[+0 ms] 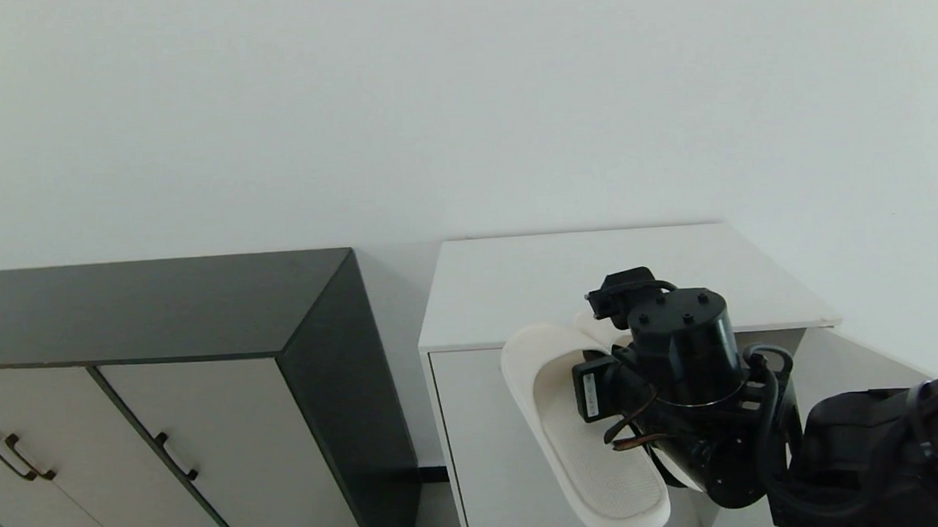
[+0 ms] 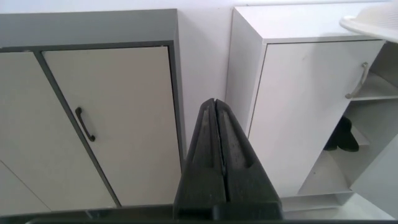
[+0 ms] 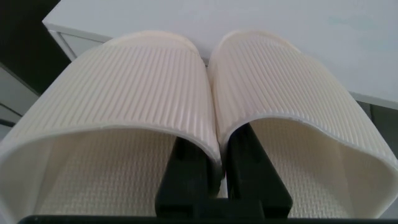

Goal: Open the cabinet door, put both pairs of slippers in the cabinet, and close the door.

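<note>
A pair of cream ribbed slippers (image 3: 205,93) hangs side by side in my right gripper (image 3: 217,165), which is shut on their two adjoining inner strap walls. In the head view the cream slippers (image 1: 583,442) hang in front of the white cabinet (image 1: 598,281), just below its top edge. The cabinet's right side stands open, showing shelves (image 2: 373,93). A dark slipper-like shape (image 2: 342,137) lies on a lower shelf. The cabinet's left door (image 2: 311,112) with a metal handle (image 2: 357,81) is closed. My left gripper (image 2: 214,109) is shut on nothing, low in front of the gap between the two cabinets.
A dark cabinet (image 1: 158,304) with pale doors and black handles (image 1: 176,457) stands to the left of the white one, a narrow gap between them. A plain white wall runs behind both. The open door panel (image 1: 859,355) juts out on the right.
</note>
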You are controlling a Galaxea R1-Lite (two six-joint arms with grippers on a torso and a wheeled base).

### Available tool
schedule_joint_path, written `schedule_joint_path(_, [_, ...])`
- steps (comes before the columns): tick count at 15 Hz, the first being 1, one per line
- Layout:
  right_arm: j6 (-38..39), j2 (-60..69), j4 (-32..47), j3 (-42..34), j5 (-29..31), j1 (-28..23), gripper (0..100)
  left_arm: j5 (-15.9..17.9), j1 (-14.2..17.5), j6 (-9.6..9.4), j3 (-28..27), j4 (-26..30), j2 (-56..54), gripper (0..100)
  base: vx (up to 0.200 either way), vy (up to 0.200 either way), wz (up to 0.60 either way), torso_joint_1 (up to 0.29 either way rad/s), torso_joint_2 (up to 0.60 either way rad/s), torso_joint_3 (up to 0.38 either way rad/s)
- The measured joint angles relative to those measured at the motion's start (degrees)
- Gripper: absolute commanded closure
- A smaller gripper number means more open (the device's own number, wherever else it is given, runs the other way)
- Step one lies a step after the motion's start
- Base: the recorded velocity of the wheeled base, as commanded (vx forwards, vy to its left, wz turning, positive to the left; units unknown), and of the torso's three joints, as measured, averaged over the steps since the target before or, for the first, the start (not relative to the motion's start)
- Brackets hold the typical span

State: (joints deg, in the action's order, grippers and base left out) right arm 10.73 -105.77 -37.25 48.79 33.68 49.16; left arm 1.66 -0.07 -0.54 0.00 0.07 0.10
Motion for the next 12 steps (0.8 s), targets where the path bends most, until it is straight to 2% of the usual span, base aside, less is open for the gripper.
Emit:
schedule_joint_path(7, [0.07,-0.55,0.01,0.00,-0.35,-0.02,100,0.00,-0.04,-0.33,0.00,-0.02,0.00,100,0.000,0.000,0.00,0.000,0.00,0.000])
schedule_joint_path(12, [-0.24,-0.85,-1.72,-0.44,-0.13,-0.09,100,-0.05,-0.06,-0.39,0.02,0.02,0.00,100,0.000,-0.200,0.00,0.005,0.00,0.000])
